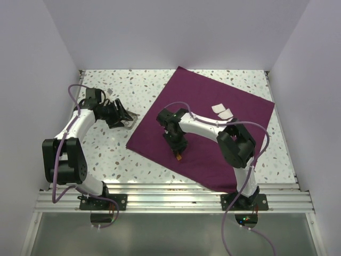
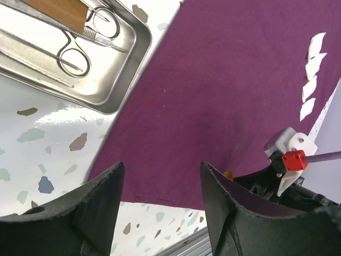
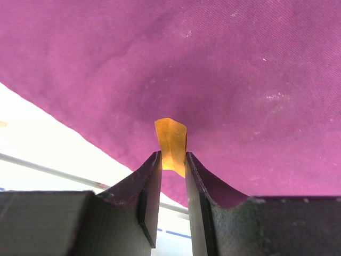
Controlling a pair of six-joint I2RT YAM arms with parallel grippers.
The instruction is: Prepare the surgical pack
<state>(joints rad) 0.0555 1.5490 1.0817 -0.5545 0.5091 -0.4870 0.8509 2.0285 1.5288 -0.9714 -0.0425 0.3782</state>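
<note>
my right hand (image 3: 172,162) pinches an orange tab (image 3: 171,140) over the purple cloth (image 3: 240,80); left hand (image 2: 162,184) spread over the counter (image 2: 53,138), near the metal tray (image 2: 130,66).

There is one plum-purple cloth (image 1: 192,90) and one shiny metal tray (image 2: 114,74). The tray holds one ring-handled instrument (image 2: 59,53) and one brown flat piece (image 2: 61,9). Four white gauze pieces (image 2: 311,64) can be counted, and one small orange scrap (image 3: 171,144).
</note>
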